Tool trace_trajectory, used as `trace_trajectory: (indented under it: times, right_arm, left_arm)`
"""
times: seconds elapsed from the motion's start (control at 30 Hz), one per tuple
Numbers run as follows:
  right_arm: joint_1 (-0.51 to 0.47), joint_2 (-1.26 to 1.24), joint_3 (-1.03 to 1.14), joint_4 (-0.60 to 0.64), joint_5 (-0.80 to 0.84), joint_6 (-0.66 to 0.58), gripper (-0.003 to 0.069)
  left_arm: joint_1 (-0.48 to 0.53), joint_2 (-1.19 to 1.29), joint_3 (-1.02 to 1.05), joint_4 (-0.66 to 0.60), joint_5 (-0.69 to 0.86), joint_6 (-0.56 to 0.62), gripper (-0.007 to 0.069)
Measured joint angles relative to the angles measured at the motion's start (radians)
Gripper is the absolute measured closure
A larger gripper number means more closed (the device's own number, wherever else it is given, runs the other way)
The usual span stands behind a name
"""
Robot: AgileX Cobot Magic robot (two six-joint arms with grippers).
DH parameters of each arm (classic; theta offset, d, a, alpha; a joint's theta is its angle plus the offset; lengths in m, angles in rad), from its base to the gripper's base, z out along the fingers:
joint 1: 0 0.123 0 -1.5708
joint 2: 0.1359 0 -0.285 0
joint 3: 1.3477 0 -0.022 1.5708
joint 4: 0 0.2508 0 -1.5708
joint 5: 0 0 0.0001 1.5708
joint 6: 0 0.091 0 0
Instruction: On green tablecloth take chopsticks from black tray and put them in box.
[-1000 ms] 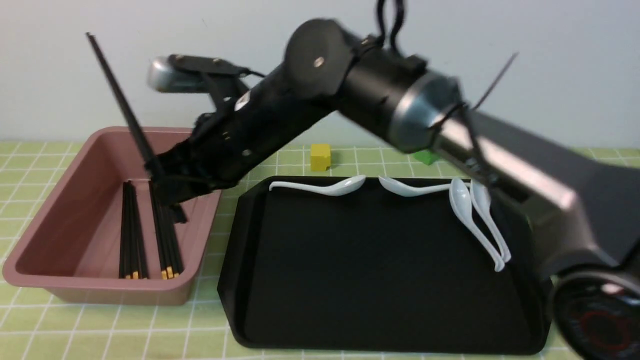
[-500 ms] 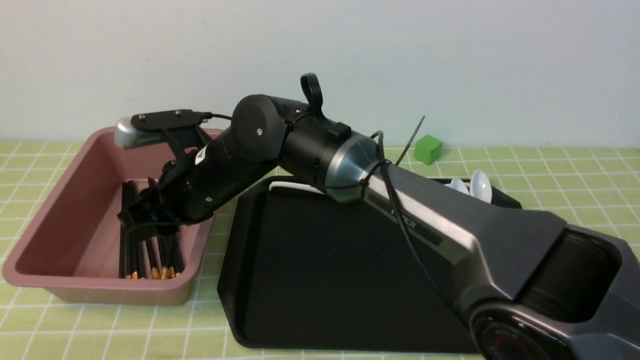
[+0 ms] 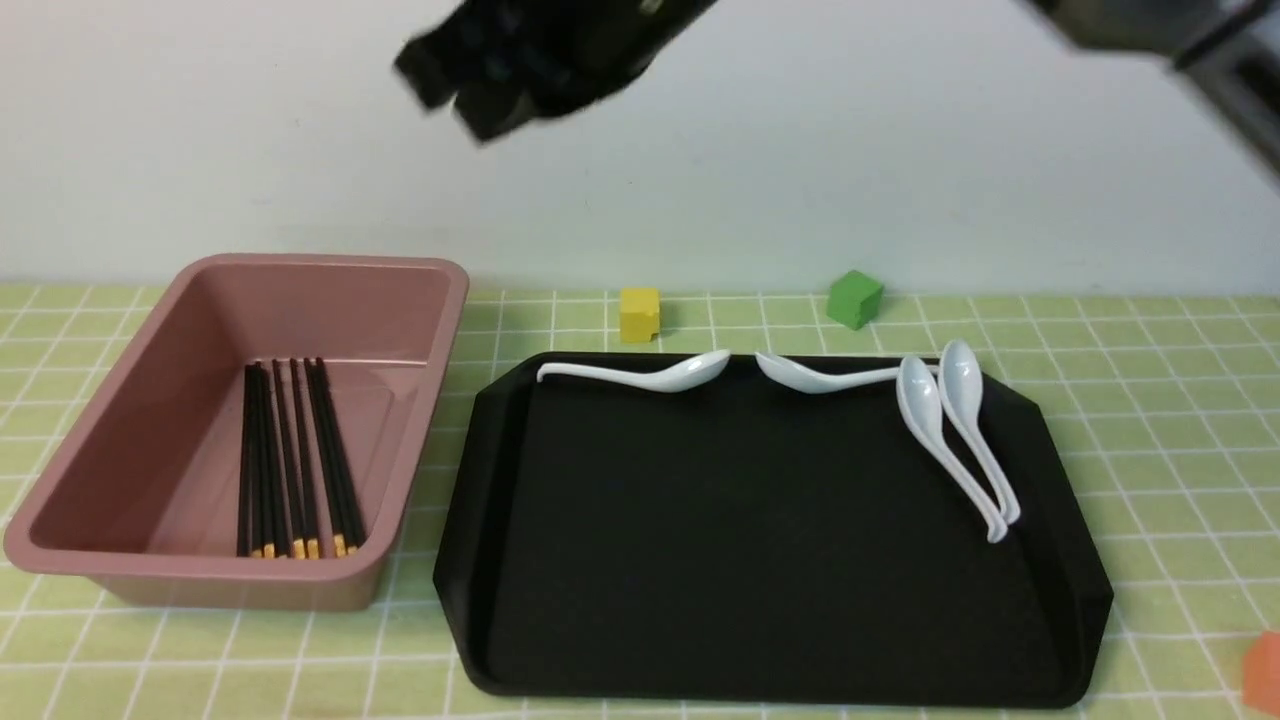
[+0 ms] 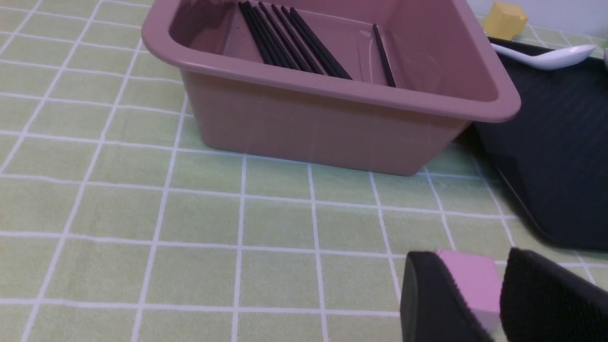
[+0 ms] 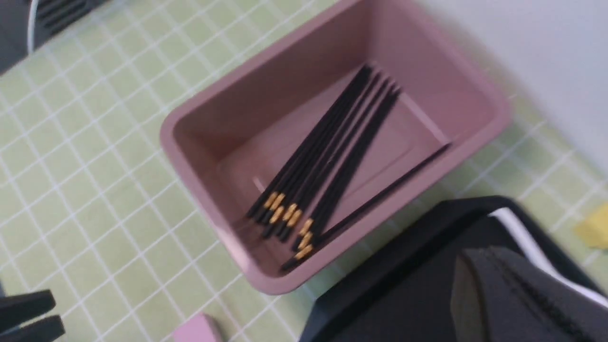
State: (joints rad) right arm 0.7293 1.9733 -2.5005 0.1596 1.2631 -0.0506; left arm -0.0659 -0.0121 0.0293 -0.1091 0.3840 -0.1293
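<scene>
Chopsticks (image 3: 290, 455) in pink box (image 3: 300, 305), wrist views alone reveal one stick (image 5: 394, 185) apart, apparently leaning on a wall, right gripper (image 5: 475, 275) fingers pressed together, left gripper (image 4: 470, 266) fingers spread

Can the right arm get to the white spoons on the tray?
Probably yes. The right gripper hangs high, shut and empty; the spoons lie uncovered on the tray with nothing over them. It must open first.

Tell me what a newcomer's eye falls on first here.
First, the big black tray in the middle of the green tablecloth, with four white spoons along its far and right edges. Next, the pink box to its left, black chopsticks lying side by side inside.
</scene>
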Motion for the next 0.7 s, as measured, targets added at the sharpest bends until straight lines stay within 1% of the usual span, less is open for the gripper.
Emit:
trace_trajectory:
  times: [0.1, 0.17, 0.27, 0.33, 0.37, 0.4, 0.43, 0.5, 0.6, 0.67, 0.7]
  right_arm:
    - [0.000, -0.166, 0.072, -0.064, 0.000, 0.018, 0.0671]
    - [0.000, -0.312, 0.169, -0.097, 0.002, 0.019, 0.0670]
    - [0.000, -0.503, 0.361, -0.132, 0.004, 0.023, 0.0668]
    - [0.000, -0.661, 0.535, -0.144, 0.004, 0.033, 0.0667]
    - [0.000, -0.758, 0.654, -0.146, 0.002, 0.044, 0.0666]
    - [0.000, -0.775, 0.654, -0.146, -0.001, 0.044, 0.0666]
    - [0.000, -0.923, 0.879, -0.146, -0.064, 0.051, 0.0664]
    - [0.000, -1.021, 1.024, -0.147, -0.165, 0.060, 0.0664]
    - [0.000, -1.242, 1.370, -0.152, -0.421, 0.089, 0.0662]
    - [0.000, -1.349, 1.623, -0.160, -0.605, 0.125, 0.0662]
    - [0.000, -1.382, 1.706, -0.160, -0.666, 0.144, 0.0661]
  left_arm:
    - [0.000, 0.000, 0.000, 0.000, 0.000, 0.000, 0.0385]
    - [0.000, 0.000, 0.000, 0.000, 0.000, 0.000, 0.0385]
    - [0.000, 0.000, 0.000, 0.000, 0.000, 0.000, 0.0385]
    - [0.000, 0.000, 0.000, 0.000, 0.000, 0.000, 0.0385]
    - [0.000, 0.000, 0.000, 0.000, 0.000, 0.000, 0.0385]
    - [0.000, 0.000, 0.000, 0.000, 0.000, 0.000, 0.0385]
    - [0.000, 0.000, 0.000, 0.000, 0.000, 0.000, 0.0385]
    - [0.000, 0.000, 0.000, 0.000, 0.000, 0.000, 0.0385]
    - [0.000, 0.000, 0.000, 0.000, 0.000, 0.000, 0.0385]
    - [0.000, 0.000, 0.000, 0.000, 0.000, 0.000, 0.0385]
    - [0.000, 0.000, 0.000, 0.000, 0.000, 0.000, 0.0385]
